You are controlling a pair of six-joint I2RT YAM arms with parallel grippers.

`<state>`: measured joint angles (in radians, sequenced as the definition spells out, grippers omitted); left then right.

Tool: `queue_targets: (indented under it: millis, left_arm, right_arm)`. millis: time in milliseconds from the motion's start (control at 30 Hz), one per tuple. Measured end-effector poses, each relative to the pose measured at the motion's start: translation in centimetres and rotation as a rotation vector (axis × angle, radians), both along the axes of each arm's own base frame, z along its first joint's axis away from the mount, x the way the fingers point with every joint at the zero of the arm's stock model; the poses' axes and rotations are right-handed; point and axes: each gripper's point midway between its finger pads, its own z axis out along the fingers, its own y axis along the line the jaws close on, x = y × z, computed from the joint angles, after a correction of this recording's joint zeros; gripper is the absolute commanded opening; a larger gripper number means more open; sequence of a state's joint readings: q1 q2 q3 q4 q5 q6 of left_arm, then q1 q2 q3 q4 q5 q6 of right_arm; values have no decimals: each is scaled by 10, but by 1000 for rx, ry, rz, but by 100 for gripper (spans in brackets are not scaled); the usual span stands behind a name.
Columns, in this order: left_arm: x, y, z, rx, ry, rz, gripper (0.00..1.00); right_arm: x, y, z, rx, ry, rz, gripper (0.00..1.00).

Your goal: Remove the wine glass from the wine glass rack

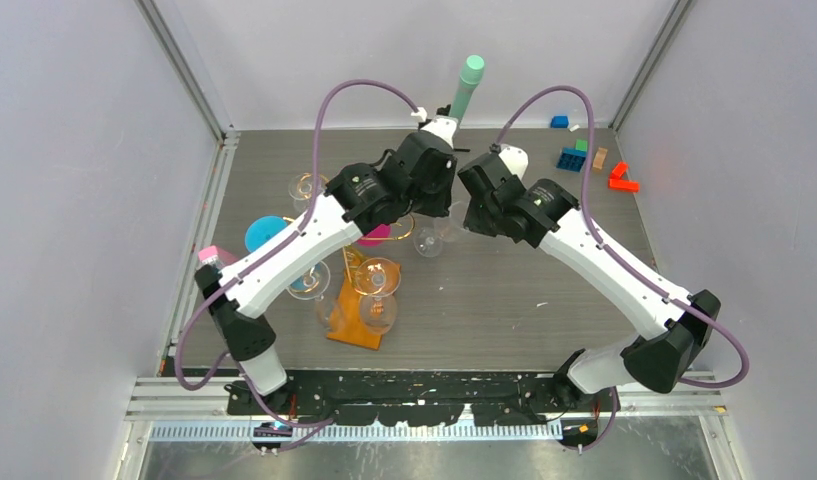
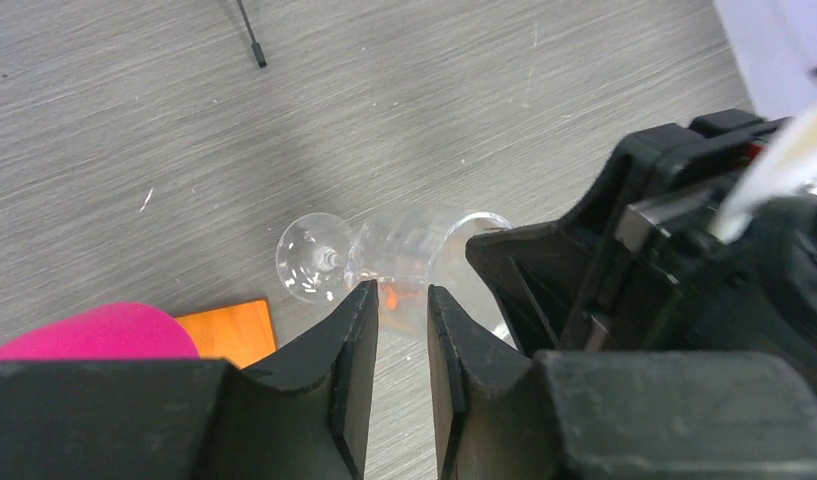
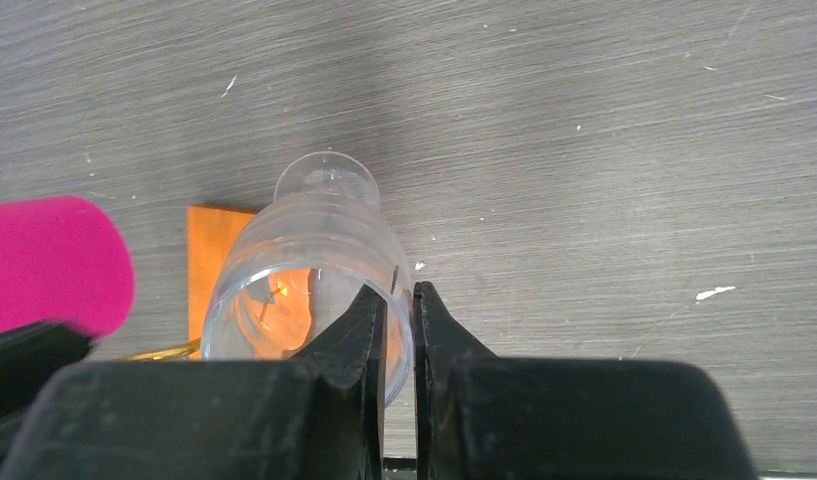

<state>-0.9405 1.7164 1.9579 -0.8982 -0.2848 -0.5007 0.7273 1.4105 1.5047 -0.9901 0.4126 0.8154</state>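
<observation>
A clear wine glass (image 3: 314,250) is held tilted above the table, its foot pointing away from the camera. My right gripper (image 3: 399,295) is shut on its rim, one finger inside the bowl and one outside. In the left wrist view the same glass (image 2: 384,255) lies just past my left gripper (image 2: 402,292), whose jaws stand a little apart with nothing between them. In the top view the glass (image 1: 429,236) hangs between both wrists, right of the gold wine glass rack (image 1: 356,262) on its orange base (image 1: 354,325). Other glasses (image 1: 377,276) hang on the rack.
A pink object (image 1: 376,236) sits under the left arm by the rack. A mint-green cylinder (image 1: 470,78) stands at the back. A blue disc (image 1: 264,232) and a pink-capped bottle (image 1: 209,257) are at left. Coloured blocks (image 1: 582,155) lie at the back right.
</observation>
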Motion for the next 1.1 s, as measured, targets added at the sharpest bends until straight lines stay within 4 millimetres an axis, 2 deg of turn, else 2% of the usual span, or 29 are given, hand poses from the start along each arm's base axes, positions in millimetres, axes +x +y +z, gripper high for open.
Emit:
queue_targets:
  millis: [167, 267, 433, 533, 600, 733, 867, 1000, 1100]
  left_arm:
    - [-4, 7, 24, -65, -30, 14, 33]
    - [-5, 9, 30, -79, -39, 16, 38]
    - [-5, 12, 33, -81, -46, 20, 53]
    - [-7, 19, 44, -94, -67, 18, 67]
    - [-9, 25, 55, -102, -91, 12, 75]
    - [-17, 45, 87, -132, -169, -3, 82]
    - [-29, 73, 125, -173, -269, -5, 84]
    - [-39, 99, 154, -191, -355, 5, 86]
    - [-44, 117, 166, -186, -404, 26, 88]
  right_arm:
    - [-1, -6, -6, -20, 9, -19, 0]
    - [-1, -9, -8, -26, 9, -25, 0]
    - [0, -16, -13, -48, 11, -41, 0]
    - [6, -28, -15, -61, 17, -64, 0]
    - [14, -43, -15, -69, 20, -97, 0]
    - [33, -86, -18, -103, 35, -195, 0]
    - [49, -132, -31, -157, 85, -288, 0]
    - [67, -167, -50, -203, 144, -341, 0]
    - [81, -184, -65, -234, 192, -359, 0]
